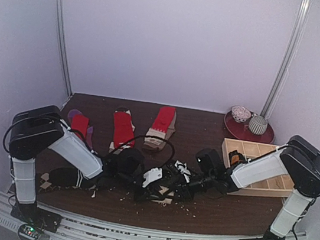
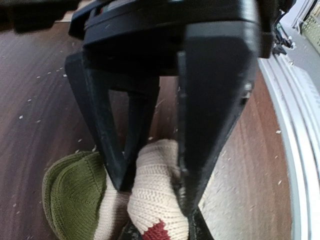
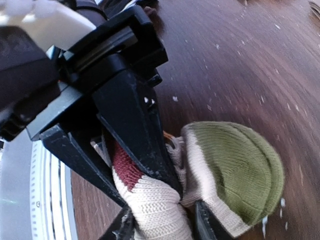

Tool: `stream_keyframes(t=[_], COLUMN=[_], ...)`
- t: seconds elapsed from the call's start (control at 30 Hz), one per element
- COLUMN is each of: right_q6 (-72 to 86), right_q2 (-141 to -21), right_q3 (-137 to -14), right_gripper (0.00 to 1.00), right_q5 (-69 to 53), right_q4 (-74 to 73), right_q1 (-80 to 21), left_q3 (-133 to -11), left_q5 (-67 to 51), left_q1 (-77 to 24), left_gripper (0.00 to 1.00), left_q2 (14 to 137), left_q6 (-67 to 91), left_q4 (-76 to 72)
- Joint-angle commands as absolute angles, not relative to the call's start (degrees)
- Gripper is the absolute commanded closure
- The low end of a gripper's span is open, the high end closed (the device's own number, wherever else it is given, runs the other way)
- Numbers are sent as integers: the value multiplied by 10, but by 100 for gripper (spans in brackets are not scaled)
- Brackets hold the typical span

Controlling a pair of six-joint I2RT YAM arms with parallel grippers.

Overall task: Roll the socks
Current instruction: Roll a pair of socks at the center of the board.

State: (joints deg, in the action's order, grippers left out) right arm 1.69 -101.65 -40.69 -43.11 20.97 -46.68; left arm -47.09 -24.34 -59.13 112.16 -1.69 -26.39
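My left gripper (image 2: 152,195) pinches and my right gripper (image 3: 150,192) opens around the bunched beige knitted sock (image 3: 225,175), green toe bulging out, red band showing.

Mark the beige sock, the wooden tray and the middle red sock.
beige sock (image 2: 152,195): left wrist view, beige knit above the red band.
wooden tray (image 1: 261,145): top external view, far rim.
middle red sock (image 1: 123,129): top external view, red foot.
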Motion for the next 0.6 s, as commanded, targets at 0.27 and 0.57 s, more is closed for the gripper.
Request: stream_keyframes(t=[0.27,0.57], right_q6=[-62,-168], right_q2=[-770,-805], right_q3=[-276,-262], right_gripper=[38,34], right_q5=[-228,-118], right_q4=[212,243], right_q1=[-522,-587], left_q3=[-468,-470], left_q5=[-336,-392], left_q1=[-583,-564], left_gripper=[100,100], left_q2=[1227,1252], left_q6=[95,102], left_q4=[-6,18])
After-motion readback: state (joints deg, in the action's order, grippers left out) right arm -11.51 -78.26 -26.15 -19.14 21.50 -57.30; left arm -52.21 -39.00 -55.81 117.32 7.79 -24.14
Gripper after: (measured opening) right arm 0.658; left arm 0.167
